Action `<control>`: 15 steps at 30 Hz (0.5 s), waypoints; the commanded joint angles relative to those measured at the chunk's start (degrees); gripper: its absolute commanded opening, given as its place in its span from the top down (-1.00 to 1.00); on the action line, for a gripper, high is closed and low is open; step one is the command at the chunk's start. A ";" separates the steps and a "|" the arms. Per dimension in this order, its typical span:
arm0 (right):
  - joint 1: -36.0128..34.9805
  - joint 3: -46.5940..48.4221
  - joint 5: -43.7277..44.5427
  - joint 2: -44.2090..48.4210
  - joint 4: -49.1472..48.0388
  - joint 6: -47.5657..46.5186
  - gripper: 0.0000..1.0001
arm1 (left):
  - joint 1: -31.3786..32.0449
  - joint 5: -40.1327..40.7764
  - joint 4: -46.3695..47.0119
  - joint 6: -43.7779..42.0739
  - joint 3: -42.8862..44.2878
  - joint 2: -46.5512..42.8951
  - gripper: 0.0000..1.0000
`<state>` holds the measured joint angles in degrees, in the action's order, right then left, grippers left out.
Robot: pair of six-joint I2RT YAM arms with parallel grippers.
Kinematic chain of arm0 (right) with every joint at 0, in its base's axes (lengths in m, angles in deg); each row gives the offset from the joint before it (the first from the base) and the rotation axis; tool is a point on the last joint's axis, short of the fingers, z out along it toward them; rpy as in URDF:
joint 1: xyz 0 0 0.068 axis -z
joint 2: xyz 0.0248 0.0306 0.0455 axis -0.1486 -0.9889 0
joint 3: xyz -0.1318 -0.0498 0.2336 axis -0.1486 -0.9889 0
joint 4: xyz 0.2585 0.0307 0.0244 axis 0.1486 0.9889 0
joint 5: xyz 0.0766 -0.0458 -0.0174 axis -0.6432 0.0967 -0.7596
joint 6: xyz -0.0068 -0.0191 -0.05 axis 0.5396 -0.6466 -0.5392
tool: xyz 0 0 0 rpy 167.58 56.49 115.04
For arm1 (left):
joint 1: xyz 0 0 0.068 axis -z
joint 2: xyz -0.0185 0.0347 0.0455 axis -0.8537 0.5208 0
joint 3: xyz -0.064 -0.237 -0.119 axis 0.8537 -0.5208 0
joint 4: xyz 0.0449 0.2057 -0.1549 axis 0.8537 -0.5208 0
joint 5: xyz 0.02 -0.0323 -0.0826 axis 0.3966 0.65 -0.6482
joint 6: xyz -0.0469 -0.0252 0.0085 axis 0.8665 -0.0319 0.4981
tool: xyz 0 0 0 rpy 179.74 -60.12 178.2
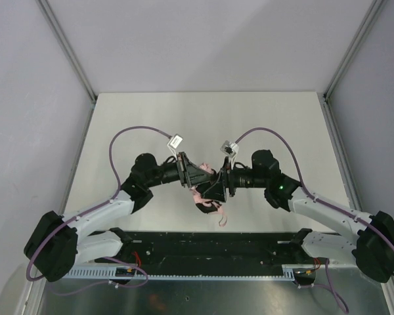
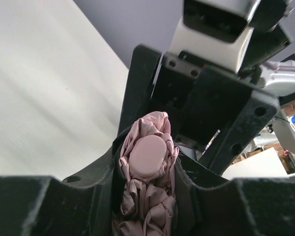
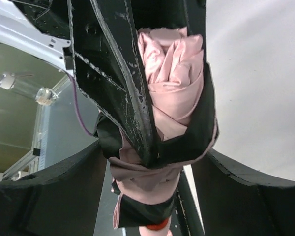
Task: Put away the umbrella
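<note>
Right now you look mid-handover: the folded umbrella (image 3: 174, 73) hangs above the table (image 1: 151, 118), pinched in your left gripper (image 2: 146, 196), your right gripper (image 3: 155, 150) spread around it, needing a firm, centred close next.

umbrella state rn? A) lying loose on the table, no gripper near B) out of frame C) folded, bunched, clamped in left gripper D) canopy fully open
C: the umbrella shows as a bunched pink roll pinched in the left gripper, seen in both wrist views.
</note>
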<state>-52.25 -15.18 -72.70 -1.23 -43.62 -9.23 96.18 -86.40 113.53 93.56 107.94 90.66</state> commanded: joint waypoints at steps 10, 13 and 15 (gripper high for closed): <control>-3.40 -3.18 5.82 -3.04 -17.11 12.08 0.30 | -2.49 -3.96 5.03 5.42 6.47 -0.93 0.83; -3.38 -3.32 8.07 -1.85 -17.42 12.37 0.53 | -4.38 -5.62 5.03 6.09 5.63 -1.46 0.41; -3.36 -3.36 8.54 -1.39 -17.77 12.65 0.62 | -6.09 -6.58 5.03 6.11 4.97 -2.35 -0.14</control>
<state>-56.25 -18.51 -69.55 -4.99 -56.82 1.41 92.92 -88.73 114.34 97.98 110.94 90.64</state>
